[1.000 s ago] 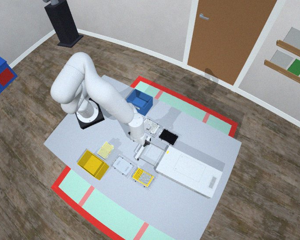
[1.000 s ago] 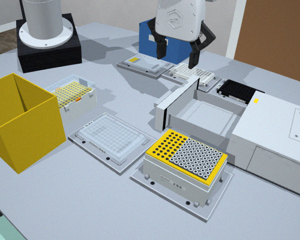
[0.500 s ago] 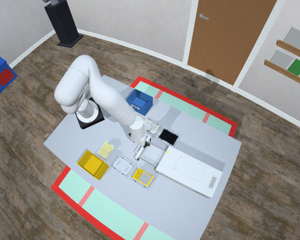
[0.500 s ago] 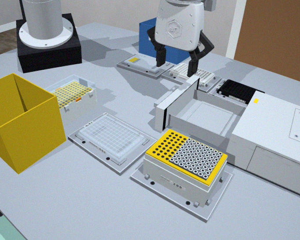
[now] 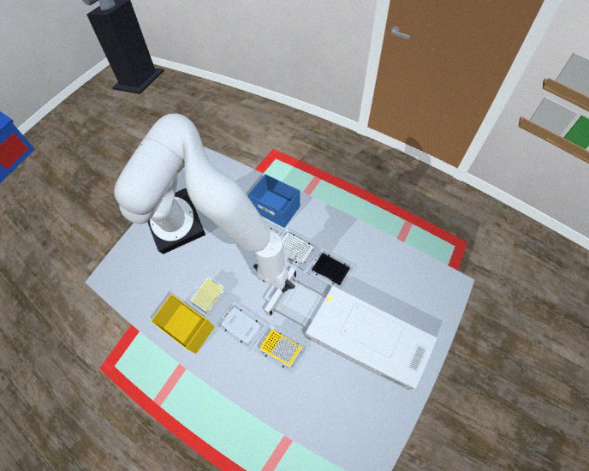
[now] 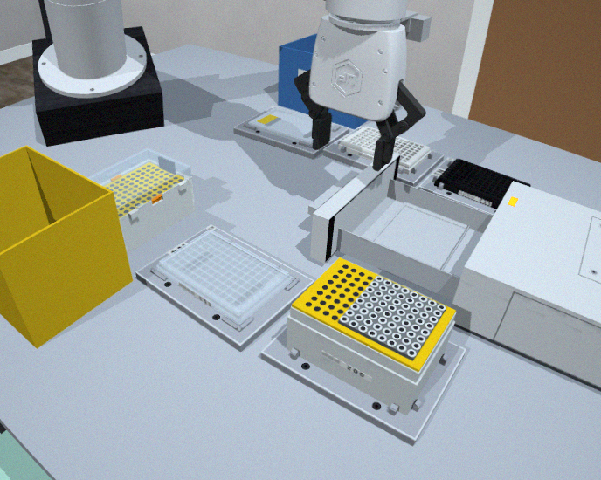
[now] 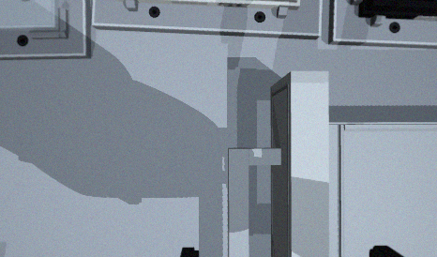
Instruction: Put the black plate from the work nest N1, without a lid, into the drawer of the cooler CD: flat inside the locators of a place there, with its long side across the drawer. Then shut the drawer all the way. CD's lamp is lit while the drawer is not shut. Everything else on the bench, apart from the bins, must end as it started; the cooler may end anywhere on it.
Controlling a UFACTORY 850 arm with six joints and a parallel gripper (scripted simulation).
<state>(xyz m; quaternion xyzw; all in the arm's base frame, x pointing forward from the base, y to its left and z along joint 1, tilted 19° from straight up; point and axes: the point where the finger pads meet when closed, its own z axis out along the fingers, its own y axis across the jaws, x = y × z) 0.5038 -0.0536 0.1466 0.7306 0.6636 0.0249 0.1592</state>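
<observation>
The black plate (image 5: 330,268) (image 6: 472,182) (image 7: 403,8) lies without a lid in its nest beside the white cooler CD (image 5: 371,334) (image 6: 549,247). The cooler's drawer (image 5: 297,301) (image 6: 419,232) (image 7: 394,188) stands pulled out and empty, and the yellow lamp (image 5: 330,298) (image 6: 512,201) is lit. My gripper (image 5: 285,289) (image 6: 353,147) (image 7: 286,255) is open and empty. It hangs just above the far end of the drawer's front panel (image 6: 337,206) (image 7: 309,122), with one finger on each side of it.
A white well plate (image 5: 297,247) (image 6: 410,149) sits in the nest next to the black plate, a blue bin (image 5: 274,199) (image 6: 291,77) behind it. A yellow bin (image 5: 181,321) (image 6: 37,247), a tip box (image 6: 146,188), a clear lidded plate (image 6: 224,273) and a yellow tube rack (image 6: 373,309) stand in front.
</observation>
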